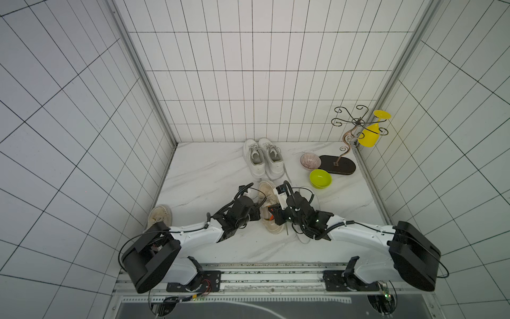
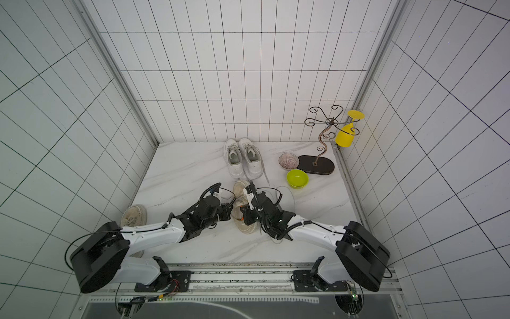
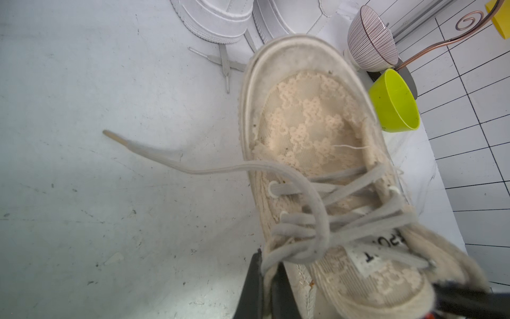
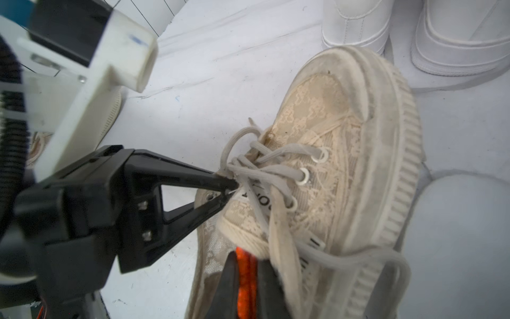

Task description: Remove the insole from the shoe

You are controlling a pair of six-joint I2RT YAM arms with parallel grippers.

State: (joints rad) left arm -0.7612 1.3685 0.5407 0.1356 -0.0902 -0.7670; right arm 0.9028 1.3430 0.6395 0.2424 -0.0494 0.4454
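The beige lace shoe (image 1: 267, 193) (image 3: 303, 118) (image 4: 345, 154) lies mid-table, toe pointing away, with loose grey laces. My left gripper (image 3: 269, 265) (image 1: 258, 214) is shut on the shoe's side edge by the eyelets; its fingertips (image 4: 230, 186) show at the laces in the right wrist view. My right gripper (image 4: 247, 256) (image 1: 271, 216) reaches into the shoe's opening behind the tongue and is shut on the orange insole (image 4: 245, 279), a strip of which shows between its fingers. The insole's remaining length is hidden inside the shoe.
A pair of white sneakers (image 1: 263, 158) stands just beyond the shoe. To the right are a striped bowl (image 1: 310, 161), a green bowl (image 1: 320, 178) and a wire stand (image 1: 338, 164) holding a yellow glass (image 1: 369, 135). A second beige shoe (image 1: 160, 216) lies at the left edge.
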